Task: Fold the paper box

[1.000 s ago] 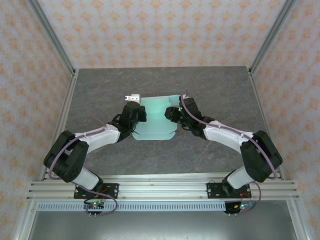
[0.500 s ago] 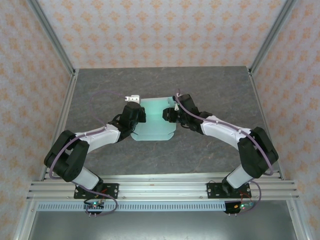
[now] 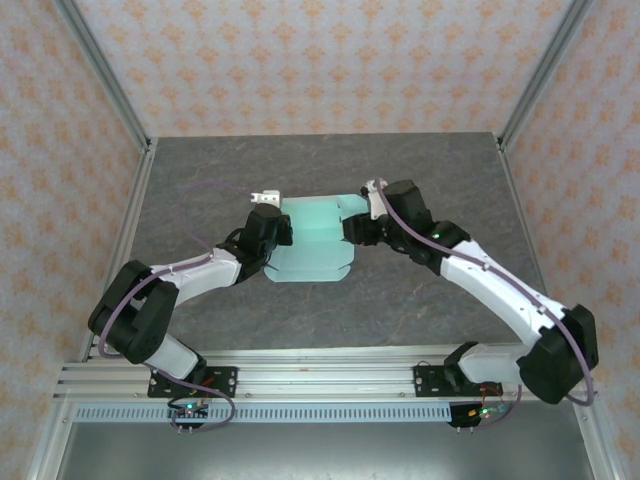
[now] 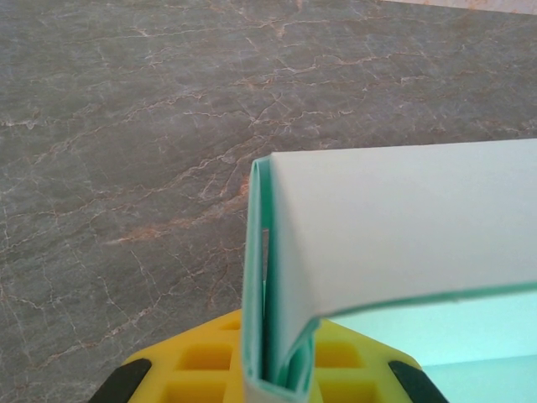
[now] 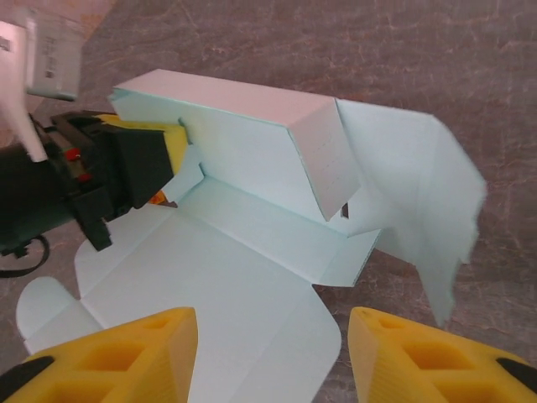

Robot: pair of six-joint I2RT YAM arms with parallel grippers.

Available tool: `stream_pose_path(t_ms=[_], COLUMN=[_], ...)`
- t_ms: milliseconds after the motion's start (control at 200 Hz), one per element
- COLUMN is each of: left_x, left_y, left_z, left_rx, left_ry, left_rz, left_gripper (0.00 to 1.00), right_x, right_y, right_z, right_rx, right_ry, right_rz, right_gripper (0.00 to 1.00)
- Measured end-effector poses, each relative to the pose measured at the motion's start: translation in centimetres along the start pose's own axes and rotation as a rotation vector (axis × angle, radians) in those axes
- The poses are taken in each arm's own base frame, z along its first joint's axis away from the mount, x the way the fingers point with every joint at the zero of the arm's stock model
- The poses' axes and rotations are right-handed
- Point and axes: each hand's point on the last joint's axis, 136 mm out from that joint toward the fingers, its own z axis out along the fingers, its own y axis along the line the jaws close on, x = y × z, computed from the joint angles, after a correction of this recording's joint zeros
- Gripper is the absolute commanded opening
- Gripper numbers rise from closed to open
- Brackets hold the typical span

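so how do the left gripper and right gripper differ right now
The left gripper is shut, its fingers pinching a folded-up wall of the paper box; the right gripper is open, fingers apart with nothing between them. The left gripper is at the box's left side; the right gripper is at its right side, over the flat panel. Both have yellow fingers.

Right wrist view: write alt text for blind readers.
A half-folded pale mint-blue card box lies on a grey marbled table, one wall raised and pinched by the left arm's yellow fingers. The right arm's yellow fingers stand apart below, empty.
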Motion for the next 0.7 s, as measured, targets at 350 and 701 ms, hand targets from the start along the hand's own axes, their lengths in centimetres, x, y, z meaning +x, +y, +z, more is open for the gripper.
stream_pose_path(t_ms=[350,701], left_x=[-0.5,-0.3], left_y=[0.0,-0.5], left_z=[0.2,0.2], left_rx=[0.043,0.085], left_ry=[0.021,0.053], left_rz=[-0.042,-0.066], left_gripper=[0.00,0.00], right_x=[-3.1,-0.2], right_y=[-11.3,-11.1], right_z=[-1.9,4.6], right_rx=[0.135,-0.073], right_ry=[-0.082,0.095], right_rz=[0.194,0.179], right_gripper=[0.52,0.48])
